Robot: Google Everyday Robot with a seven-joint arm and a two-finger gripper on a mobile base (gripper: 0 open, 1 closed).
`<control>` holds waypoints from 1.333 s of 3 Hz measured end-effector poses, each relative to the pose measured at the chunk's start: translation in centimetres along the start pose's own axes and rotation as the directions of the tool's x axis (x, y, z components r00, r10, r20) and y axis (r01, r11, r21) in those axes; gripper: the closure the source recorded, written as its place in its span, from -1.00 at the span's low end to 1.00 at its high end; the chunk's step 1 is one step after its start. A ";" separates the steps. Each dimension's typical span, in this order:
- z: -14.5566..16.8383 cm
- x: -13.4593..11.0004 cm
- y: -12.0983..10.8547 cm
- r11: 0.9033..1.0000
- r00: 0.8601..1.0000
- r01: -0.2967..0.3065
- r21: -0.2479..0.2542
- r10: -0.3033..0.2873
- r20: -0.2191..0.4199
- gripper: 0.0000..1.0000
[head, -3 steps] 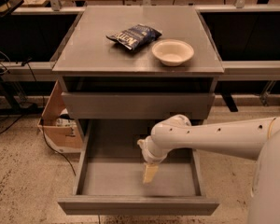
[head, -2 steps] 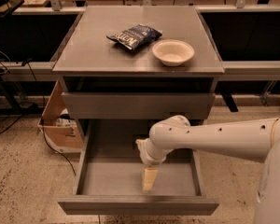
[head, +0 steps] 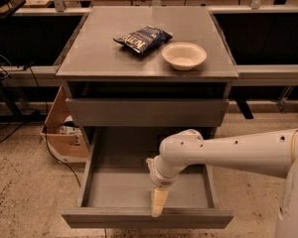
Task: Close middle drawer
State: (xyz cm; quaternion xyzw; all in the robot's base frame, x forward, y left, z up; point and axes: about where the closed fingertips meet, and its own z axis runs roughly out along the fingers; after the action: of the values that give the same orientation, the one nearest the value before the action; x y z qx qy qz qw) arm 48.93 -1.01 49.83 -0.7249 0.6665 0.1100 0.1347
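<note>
The middle drawer is the wide grey shallow tray pulled far out at the bottom of the grey cabinet, and nothing lies in it. Its low front panel faces the camera. Above it the drawer with the taller front panel sits pushed in. My white arm reaches in from the right over the open drawer. My gripper points down inside the drawer, its cream tip over the top edge of the front panel near the middle.
A dark chip bag and a white bowl lie on the cabinet top. An open cardboard box stands on the floor left of the drawer, with cables beside it. Benches run behind the cabinet.
My gripper has moved from the middle of the drawer toward the camera, down to the front panel. The drawer stays pulled out about as far as before.
</note>
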 end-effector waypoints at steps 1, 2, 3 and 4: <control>1.6 0.9 1.5 0.999 1.000 -0.028 -0.024 0.028 0.004 -1.00; 3.6 2.0 2.5 0.998 0.999 -0.048 -0.029 0.049 0.016 -1.00; 6.2 2.9 2.7 0.999 0.999 -0.043 -0.023 0.044 0.033 -1.00; 7.3 2.9 2.5 0.999 0.999 -0.028 -0.016 0.028 0.037 -1.00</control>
State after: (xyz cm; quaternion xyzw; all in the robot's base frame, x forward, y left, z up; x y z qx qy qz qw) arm 46.87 -1.42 41.87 -0.7143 0.6731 0.1306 0.1401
